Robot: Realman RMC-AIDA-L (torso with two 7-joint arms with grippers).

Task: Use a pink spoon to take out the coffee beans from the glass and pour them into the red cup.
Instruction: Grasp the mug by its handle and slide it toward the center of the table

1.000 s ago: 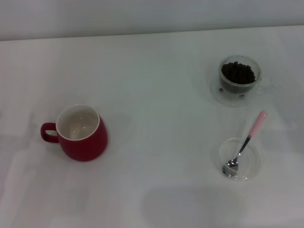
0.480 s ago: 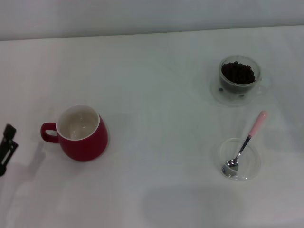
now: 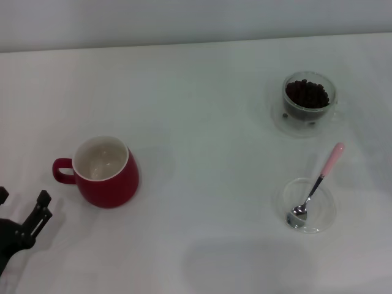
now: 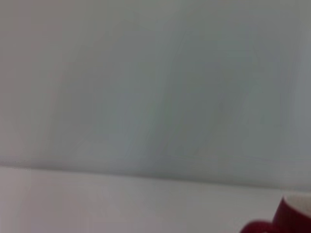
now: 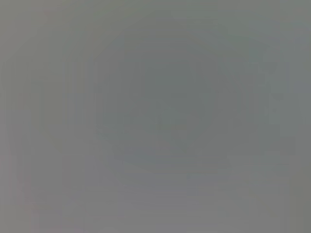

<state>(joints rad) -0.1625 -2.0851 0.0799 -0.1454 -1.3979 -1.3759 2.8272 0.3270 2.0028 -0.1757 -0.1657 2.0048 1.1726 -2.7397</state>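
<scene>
Nothing is held yet: the left gripper (image 3: 23, 213), fingers parted, is seen near the worktop's left edge; the red cup must be grasped next.

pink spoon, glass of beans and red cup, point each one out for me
pink spoon (image 3: 332, 158), head view, on the pink handle
glass (image 3: 307, 118), head view, on the clear wall below the beans
red cup (image 3: 113, 188), head view, on the red outer belly
</scene>
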